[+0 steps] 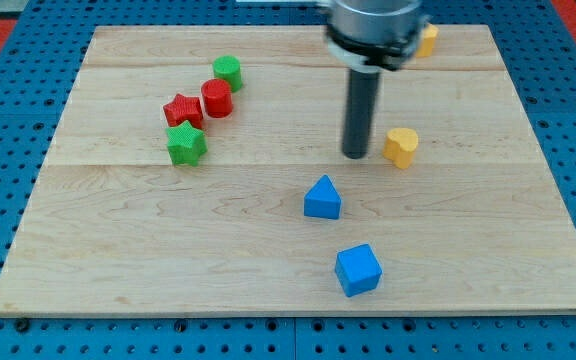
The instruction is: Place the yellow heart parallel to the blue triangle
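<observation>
The rod has no claw, and its tip (356, 154) sits at nine o'clock of the yellow heart (401, 146), probably poised to nudge it level with the blue triangle (322, 198) on the worktop (118, 260).

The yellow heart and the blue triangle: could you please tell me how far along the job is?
Done: my tip sits just to the view's left of the yellow heart, with a small gap. In hand: lining up the push. Left: the heart lies up and to the right of the blue triangle, not yet level beside it.
</observation>
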